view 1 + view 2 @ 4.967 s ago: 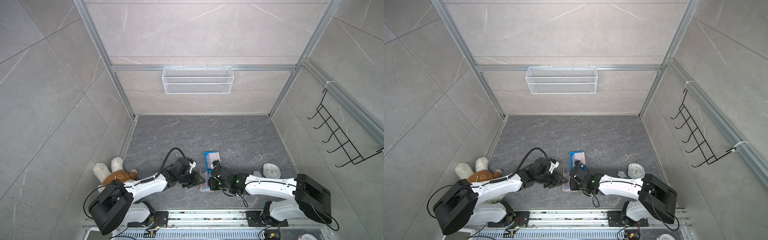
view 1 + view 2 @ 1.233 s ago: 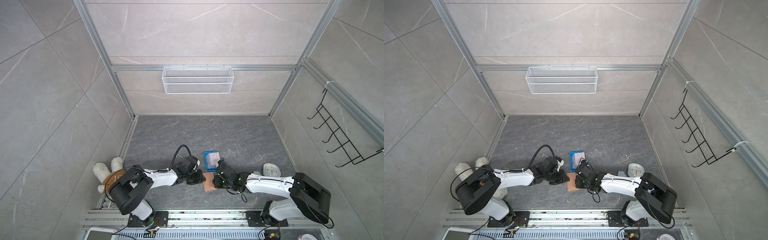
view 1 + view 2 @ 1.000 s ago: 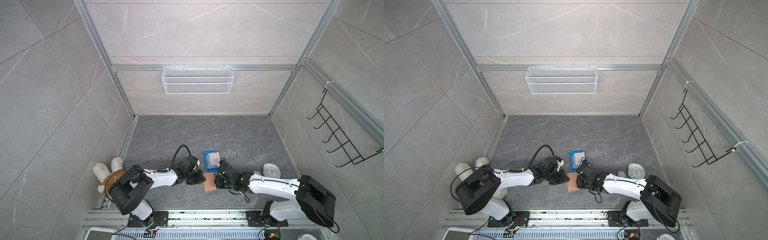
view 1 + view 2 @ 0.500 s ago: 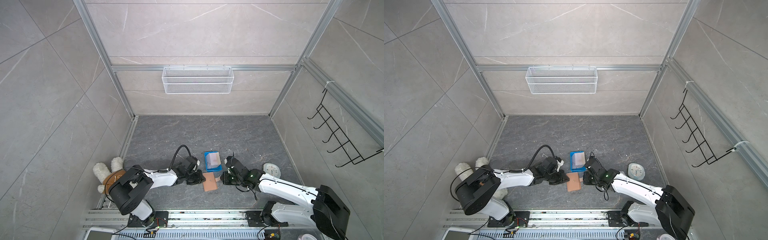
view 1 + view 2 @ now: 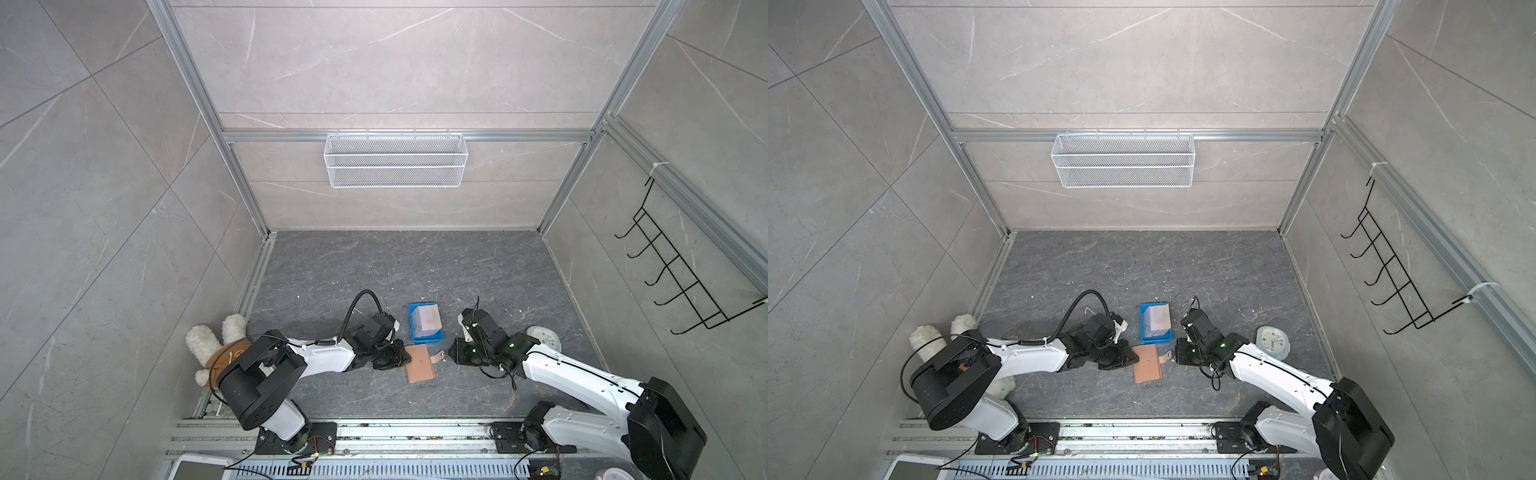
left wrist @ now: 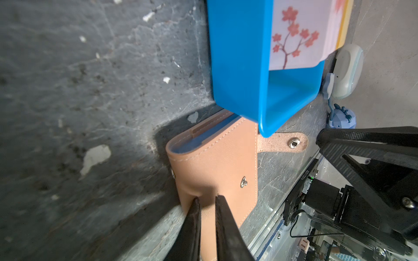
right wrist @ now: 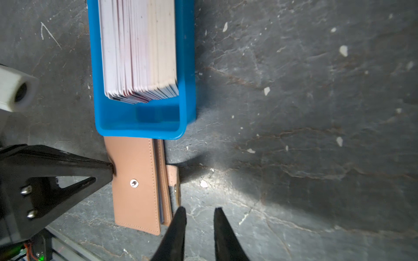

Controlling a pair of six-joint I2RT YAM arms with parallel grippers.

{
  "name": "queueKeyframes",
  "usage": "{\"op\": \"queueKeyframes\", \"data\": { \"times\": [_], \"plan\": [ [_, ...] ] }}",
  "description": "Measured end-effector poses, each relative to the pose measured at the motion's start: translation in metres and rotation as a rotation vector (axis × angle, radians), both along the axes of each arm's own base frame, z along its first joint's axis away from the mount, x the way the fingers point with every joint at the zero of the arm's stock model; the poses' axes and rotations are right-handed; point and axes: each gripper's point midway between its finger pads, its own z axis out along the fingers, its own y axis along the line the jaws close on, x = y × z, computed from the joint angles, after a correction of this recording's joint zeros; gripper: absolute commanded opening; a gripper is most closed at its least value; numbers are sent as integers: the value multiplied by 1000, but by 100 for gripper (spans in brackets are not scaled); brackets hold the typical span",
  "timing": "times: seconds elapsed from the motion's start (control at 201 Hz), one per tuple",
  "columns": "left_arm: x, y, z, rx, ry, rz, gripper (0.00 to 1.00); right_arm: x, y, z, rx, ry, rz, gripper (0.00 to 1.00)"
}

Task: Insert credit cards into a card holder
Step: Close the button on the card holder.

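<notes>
Right pincer (image 7: 200, 210) has backed off the card holder (image 7: 135, 180) since a second ago and now hangs just beside its snap tab (image 7: 172, 175), jaws narrowly parted with only floor between them. Left pincer (image 6: 207, 200) stays nipped on the holder's folded edge, on the far side. The holder lies closed with its tab unsnapped, right up against the blue tray (image 7: 144, 123) beyond both pincers' tips. The credit cards (image 7: 138, 49) stand stacked on edge inside the tray.

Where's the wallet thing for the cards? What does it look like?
On the dark grey stone floor, find the small blue plastic tray of white cards. Just by its near end lies the flat tan leather-like card holder. Unlike the tray, it is tan, with a snap-button tab sticking out.
</notes>
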Motion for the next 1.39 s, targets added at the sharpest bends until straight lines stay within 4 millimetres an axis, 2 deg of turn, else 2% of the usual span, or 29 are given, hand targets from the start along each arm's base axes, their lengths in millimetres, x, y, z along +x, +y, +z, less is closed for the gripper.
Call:
{"op": "queueKeyframes", "data": {
  "times": [0.179,0.309,0.473,0.926,1.394],
  "plan": [
    [0,0,0,-1,-1,0,18,-1,14,3,66,5,43,25],
    [0,0,0,-1,-1,0,17,0,19,-3,75,22,57,24],
    [0,0,0,-1,-1,0,17,2,21,-12,62,39,57,21],
    [0,1,-1,-3,-5,1,17,5,23,-15,64,36,54,12],
    [0,1,-1,-3,-7,1,17,5,23,-14,66,32,55,17]
  ]
}}
